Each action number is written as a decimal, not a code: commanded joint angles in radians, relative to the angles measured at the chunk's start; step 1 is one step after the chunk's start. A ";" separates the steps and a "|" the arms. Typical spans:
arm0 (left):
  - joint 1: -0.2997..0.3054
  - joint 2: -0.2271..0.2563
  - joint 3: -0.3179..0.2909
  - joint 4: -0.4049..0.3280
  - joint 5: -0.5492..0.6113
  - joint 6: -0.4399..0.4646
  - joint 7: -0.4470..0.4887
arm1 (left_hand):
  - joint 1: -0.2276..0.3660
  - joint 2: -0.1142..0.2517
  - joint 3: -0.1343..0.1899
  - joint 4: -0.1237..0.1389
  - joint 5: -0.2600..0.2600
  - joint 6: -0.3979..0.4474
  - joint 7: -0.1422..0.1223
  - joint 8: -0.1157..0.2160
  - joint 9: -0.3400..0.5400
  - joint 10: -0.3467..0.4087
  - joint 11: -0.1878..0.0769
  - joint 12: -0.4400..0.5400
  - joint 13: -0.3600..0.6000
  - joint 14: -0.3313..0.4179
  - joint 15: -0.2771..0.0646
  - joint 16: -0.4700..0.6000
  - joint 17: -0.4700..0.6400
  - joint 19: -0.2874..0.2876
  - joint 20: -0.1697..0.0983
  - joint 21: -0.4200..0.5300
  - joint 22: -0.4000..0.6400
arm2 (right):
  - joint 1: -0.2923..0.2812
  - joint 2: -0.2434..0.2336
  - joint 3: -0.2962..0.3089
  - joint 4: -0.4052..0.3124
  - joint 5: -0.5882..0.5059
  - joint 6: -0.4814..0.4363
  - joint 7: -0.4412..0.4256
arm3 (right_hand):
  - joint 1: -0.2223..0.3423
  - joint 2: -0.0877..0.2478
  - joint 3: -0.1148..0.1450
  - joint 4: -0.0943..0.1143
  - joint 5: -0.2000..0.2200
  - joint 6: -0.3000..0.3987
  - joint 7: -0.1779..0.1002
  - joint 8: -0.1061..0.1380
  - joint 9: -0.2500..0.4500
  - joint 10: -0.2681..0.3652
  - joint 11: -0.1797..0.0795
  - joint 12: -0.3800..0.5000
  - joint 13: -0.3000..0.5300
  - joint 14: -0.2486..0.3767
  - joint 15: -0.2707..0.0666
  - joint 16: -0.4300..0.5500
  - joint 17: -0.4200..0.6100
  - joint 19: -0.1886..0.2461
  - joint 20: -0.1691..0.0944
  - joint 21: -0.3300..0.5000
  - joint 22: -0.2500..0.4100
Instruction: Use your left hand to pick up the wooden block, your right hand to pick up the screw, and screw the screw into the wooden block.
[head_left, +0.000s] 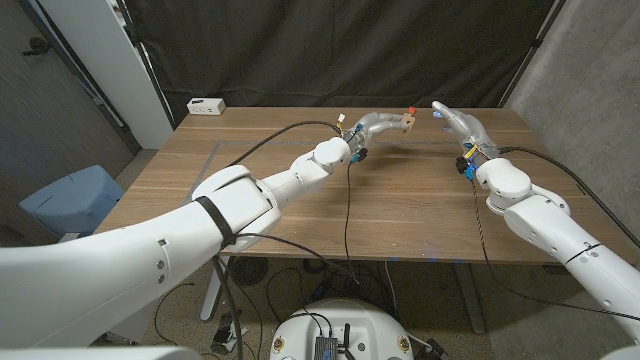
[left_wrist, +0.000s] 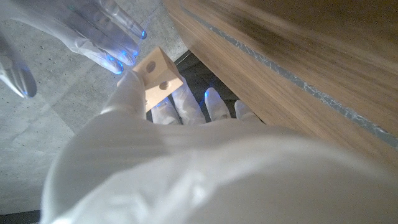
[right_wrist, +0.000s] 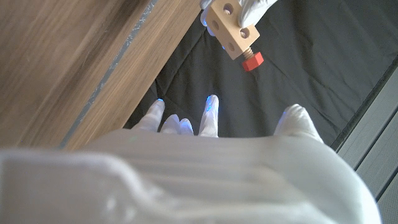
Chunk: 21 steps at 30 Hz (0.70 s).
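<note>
Table, wooden, both arms reaching over it toward the far edge. Black curtain behind. White box on the table's far left corner, well apart from the hands.

Left hand raised above the far middle of the table, gripping the block in its fingertips. Left wrist view: block pinched at the fingers, holes on its faces visible, other fingers spread beside it.

Right hand just right of the block, near it but apart, fingers apart and stretched out, holding nothing. Right wrist view: fingers extended and empty, block ahead of them held by the left hand.

Screw, red head, sits in the block, shaft partly in, head sticking out from the block's face. In the head view the screw shows as a red speck on top of the block, between the two hands, clear of the right fingers.
</note>
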 joint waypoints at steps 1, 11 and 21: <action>-0.024 -0.020 0.001 -0.019 -0.030 0.127 0.001 | -0.007 0.006 0.012 0.006 0.006 0.012 -0.001 0.012 0.003 0.007 -0.002 0.003 0.000 0.002 -0.073 0.000 0.002 -0.009 0.002 -0.003 0.004 | 0.013 0.087 -0.009 0.074 0.037 0.094 -0.046 | 0.002 0.007 0.002 -0.009 -0.007 -0.013 -0.001 -0.012 -0.004 0.005 0.001 0.011 0.003 0.006 0.001 0.005 0.001 0.009 -0.001 0.004 0.001; -0.053 -0.042 0.017 -0.019 -0.049 0.236 0.010 | -0.009 0.006 0.012 0.006 0.005 0.011 -0.001 0.011 0.003 0.005 0.000 0.003 0.000 -0.001 -0.072 -0.001 0.002 -0.011 0.002 -0.003 0.004 | 0.027 0.136 -0.014 0.135 0.071 0.177 -0.028 | 0.002 0.012 0.004 -0.012 -0.010 -0.040 0.007 -0.037 -0.018 -0.004 0.000 0.010 0.003 -0.001 0.003 0.001 0.000 0.012 -0.005 0.001 0.000; -0.070 -0.054 0.031 -0.019 -0.058 0.277 0.008 | -0.011 0.006 0.011 0.007 0.005 0.011 -0.001 0.011 0.003 0.007 -0.004 0.003 0.000 -0.002 -0.072 -0.001 0.002 -0.014 0.003 -0.004 0.004 | 0.034 0.160 -0.016 0.162 0.115 0.208 -0.005 | -0.004 0.018 0.004 -0.013 -0.014 -0.060 0.009 -0.062 -0.034 -0.015 0.004 0.008 0.002 -0.018 0.009 -0.005 0.000 0.003 -0.012 -0.006 0.000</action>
